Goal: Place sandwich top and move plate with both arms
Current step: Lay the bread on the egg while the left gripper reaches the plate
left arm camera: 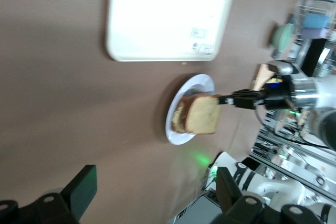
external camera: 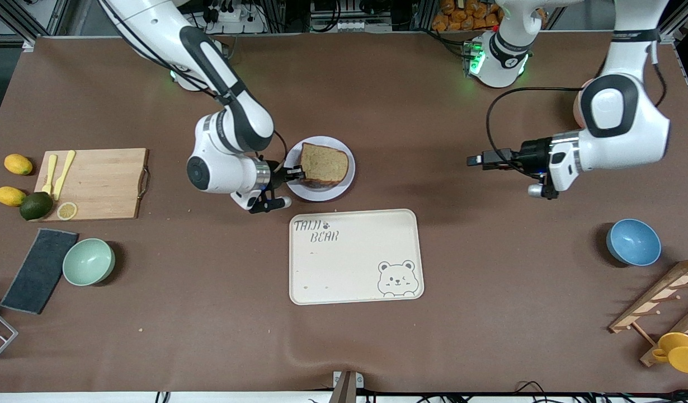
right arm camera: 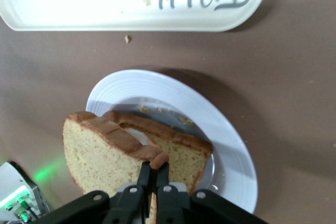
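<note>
The sandwich top [external camera: 324, 163], a light-brown bread slice with a darker crust, lies tilted over a lower slice [right arm camera: 184, 156] on the pale round plate [external camera: 321, 195]. My right gripper [external camera: 293, 174] is at the plate's edge toward the right arm's end, shut on the top slice's edge. The right wrist view shows the gripper [right arm camera: 153, 169] pinching the slice [right arm camera: 100, 153] above the plate [right arm camera: 231, 145]. My left gripper [external camera: 472, 160] hangs open and empty over bare table toward the left arm's end. Its wrist view shows the gripper [left arm camera: 156, 192] wide open, the slice [left arm camera: 202, 115] and the plate [left arm camera: 199, 81] well away from it.
A cream bear-printed tray [external camera: 355, 257] lies just nearer the front camera than the plate. A cutting board [external camera: 98, 182] with lemons and an avocado, a green bowl [external camera: 88, 261] and a dark cloth are toward the right arm's end. A blue bowl [external camera: 633, 242] and a wooden rack [external camera: 663, 302] are toward the left arm's end.
</note>
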Robot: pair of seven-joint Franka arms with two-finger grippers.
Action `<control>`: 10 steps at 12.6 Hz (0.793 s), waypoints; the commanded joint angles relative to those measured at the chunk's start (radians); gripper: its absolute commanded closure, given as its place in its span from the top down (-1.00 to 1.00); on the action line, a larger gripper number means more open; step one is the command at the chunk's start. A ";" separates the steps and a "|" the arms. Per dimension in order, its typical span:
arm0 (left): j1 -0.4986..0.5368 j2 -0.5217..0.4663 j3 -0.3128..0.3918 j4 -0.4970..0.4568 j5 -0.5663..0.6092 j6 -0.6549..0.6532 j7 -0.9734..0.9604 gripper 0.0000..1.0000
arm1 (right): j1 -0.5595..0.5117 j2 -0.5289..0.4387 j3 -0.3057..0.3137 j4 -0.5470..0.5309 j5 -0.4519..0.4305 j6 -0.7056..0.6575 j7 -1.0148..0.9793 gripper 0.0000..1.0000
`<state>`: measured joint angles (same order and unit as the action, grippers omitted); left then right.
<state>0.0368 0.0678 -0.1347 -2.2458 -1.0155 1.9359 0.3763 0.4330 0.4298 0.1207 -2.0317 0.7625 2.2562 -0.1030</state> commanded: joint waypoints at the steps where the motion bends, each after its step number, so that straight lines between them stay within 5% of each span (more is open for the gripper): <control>1: -0.009 0.027 -0.035 -0.067 -0.156 0.060 0.201 1.00 | -0.006 -0.033 -0.006 -0.042 0.026 0.008 -0.021 -1.00; 3: -0.012 0.076 -0.058 -0.106 -0.297 0.072 0.385 1.00 | -0.008 -0.022 -0.007 -0.054 0.028 0.017 -0.032 -1.00; 4: -0.012 0.099 -0.080 -0.116 -0.360 0.077 0.441 1.00 | -0.011 -0.022 -0.012 -0.055 0.028 0.013 -0.032 -0.82; 6: -0.012 0.147 -0.135 -0.132 -0.463 0.127 0.516 1.00 | -0.039 -0.019 -0.013 -0.053 0.026 0.005 -0.023 0.76; 7: -0.014 0.179 -0.158 -0.132 -0.506 0.144 0.547 1.00 | -0.039 -0.020 -0.013 -0.051 0.026 -0.004 -0.020 1.00; 10: -0.035 0.254 -0.200 -0.126 -0.647 0.189 0.664 1.00 | -0.042 -0.034 -0.016 -0.042 0.026 -0.024 -0.014 1.00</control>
<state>0.0147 0.2809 -0.3190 -2.3806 -1.5926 2.0972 0.9772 0.4021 0.4277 0.0996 -2.0638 0.7646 2.2522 -0.1107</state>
